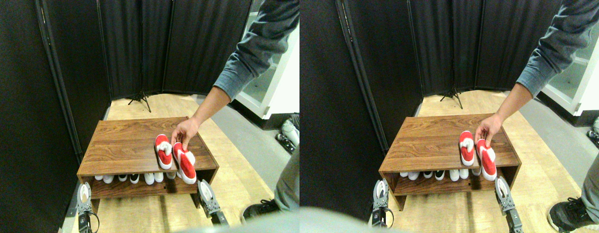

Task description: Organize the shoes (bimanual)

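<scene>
Two bright red shoes with white sole edges lie side by side on top of the wooden shoe rack [120, 145], toward its right front. The left shoe [163, 151] lies flat on the top. The right shoe [185, 163] overhangs the front edge, and a person's hand [185, 132] touches its heel end. My left gripper [84, 198] stands low at the rack's front left corner. At the front right corner, just below the overhanging shoe, is my right gripper [206, 195]. Neither gripper touches a shoe.
A row of white and black shoes [134, 177] shows its toes on the shelf under the top. The person's grey-sleeved arm [251, 53] reaches in from the upper right; a black sneaker [260, 209] stands at the lower right. Black curtains close the back and left.
</scene>
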{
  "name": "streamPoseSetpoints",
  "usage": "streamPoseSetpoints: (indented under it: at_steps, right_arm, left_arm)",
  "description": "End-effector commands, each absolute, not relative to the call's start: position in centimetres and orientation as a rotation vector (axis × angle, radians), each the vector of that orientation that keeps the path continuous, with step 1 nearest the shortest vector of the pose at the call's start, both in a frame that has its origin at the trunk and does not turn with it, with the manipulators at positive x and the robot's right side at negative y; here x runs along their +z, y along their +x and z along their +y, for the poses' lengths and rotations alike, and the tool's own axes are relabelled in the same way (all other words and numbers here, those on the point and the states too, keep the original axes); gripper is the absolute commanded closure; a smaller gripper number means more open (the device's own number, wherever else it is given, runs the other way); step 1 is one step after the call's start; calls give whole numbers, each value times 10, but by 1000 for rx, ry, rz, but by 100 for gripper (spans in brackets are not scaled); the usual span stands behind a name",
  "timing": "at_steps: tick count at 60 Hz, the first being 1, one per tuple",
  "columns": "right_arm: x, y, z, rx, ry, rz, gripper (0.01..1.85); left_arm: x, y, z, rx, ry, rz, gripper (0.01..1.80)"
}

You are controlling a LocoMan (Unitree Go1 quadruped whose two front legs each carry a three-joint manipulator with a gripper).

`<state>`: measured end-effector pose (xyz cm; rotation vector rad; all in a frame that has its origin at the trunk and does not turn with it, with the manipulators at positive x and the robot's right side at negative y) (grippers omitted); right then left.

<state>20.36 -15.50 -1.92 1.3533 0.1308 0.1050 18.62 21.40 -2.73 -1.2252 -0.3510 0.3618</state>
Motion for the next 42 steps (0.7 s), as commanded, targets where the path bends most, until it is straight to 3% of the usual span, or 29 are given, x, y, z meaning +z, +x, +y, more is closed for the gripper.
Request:
streamPoseSetpoints:
  at_steps: [1, 8, 10, 12, 16, 19, 22, 42]
  right_arm:
    - [-9, 203, -153, 113, 1352, 93, 185]
    - [-9, 202, -151, 71, 1374, 85, 185]
    - [-8, 200, -150, 38, 1366, 104, 158]
    - [-9, 200, -150, 33, 1385, 113, 149]
    - [-10, 199, -149, 27, 1372, 151, 73]
    - [-13, 199, -147, 22, 1388, 194, 38]
    - [-16, 200, -146, 34, 1408, 219, 21]
    - [-45, 237, -141, 26, 1445, 326, 12]
  left_arm:
    - [-22, 190, 213, 338, -1234, -376, 180]
    - [-23, 192, 212, 341, -1237, -377, 180]
    - [-23, 192, 212, 342, -1244, -376, 180]
    - [-23, 192, 212, 342, -1245, -375, 180]
    - [-23, 193, 212, 341, -1243, -376, 180]
    - [-24, 194, 212, 342, -1244, -375, 180]
    - [-25, 194, 212, 346, -1252, -377, 180]
    - [-24, 189, 214, 347, -1237, -390, 180]
